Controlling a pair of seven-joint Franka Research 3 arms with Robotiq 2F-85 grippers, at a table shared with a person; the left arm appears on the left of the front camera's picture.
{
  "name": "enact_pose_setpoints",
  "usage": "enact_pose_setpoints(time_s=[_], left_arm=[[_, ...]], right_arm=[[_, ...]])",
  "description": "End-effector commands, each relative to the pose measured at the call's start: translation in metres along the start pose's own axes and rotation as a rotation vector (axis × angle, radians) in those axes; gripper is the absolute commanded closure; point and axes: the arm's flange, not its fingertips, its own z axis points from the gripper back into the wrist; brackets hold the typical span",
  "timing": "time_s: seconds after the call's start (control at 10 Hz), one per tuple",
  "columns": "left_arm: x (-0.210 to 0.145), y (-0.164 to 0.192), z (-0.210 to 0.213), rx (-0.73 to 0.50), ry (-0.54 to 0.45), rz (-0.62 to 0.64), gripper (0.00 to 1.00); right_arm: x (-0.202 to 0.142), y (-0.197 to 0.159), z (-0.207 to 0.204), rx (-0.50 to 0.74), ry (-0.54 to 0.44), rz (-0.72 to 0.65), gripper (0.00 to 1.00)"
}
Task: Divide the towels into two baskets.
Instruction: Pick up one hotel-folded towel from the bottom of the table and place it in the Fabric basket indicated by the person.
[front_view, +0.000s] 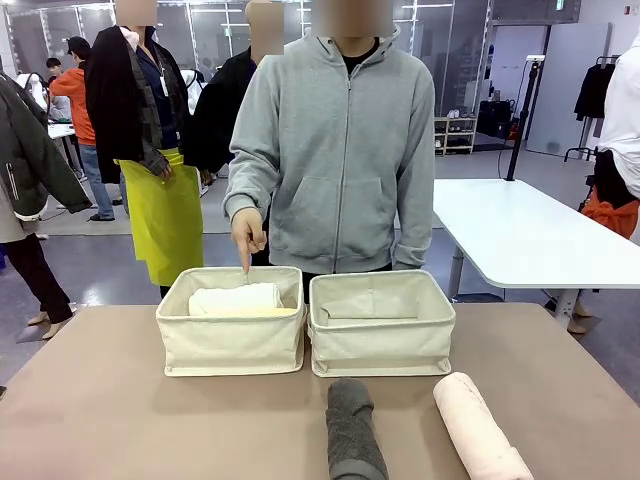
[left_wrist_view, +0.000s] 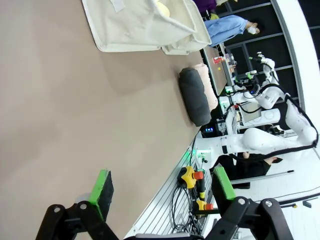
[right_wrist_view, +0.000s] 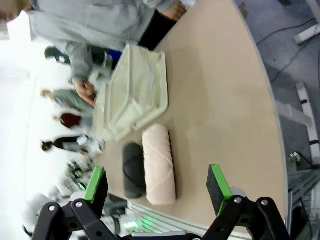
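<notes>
White towel (front_view: 235, 297) and yellow towel (front_view: 262, 312) sit in left basket (front_view: 230, 350), grey towel (front_view: 352, 428) and pink towel (front_view: 478, 430) on the table (front_view: 100, 400) before right basket (front_view: 380, 352) — left gripper (left_wrist_view: 162, 186) and right gripper (right_wrist_view: 157, 182) both wide, empty, so next: grasp a roll mid-length, probably pink.

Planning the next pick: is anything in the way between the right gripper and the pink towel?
Nothing visible. The open right gripper looks straight at the pink towel over bare table; the dark grey towel lies beside it, not between.
</notes>
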Motion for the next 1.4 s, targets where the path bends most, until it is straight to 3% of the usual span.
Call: enact_pose_setpoints(time_s=[0.0, 0.6, 1.3], left_arm=[[-0.003, -0.002, 0.001, -0.005, -0.012, -0.003, 0.00], [-0.003, -0.002, 0.001, -0.005, -0.012, -0.003, 0.00], [-0.003, -0.002, 0.001, -0.005, -0.012, -0.003, 0.00]], right_arm=[[-0.014, 0.036, -0.039, -0.081, 0.154, 0.108, 0.00], [-0.074, 0.115, -0.195, -0.269, 0.488, 0.360, 0.00], [-0.147, 0.106, -0.294, -0.545, 0.539, 0.476, 0.00]])
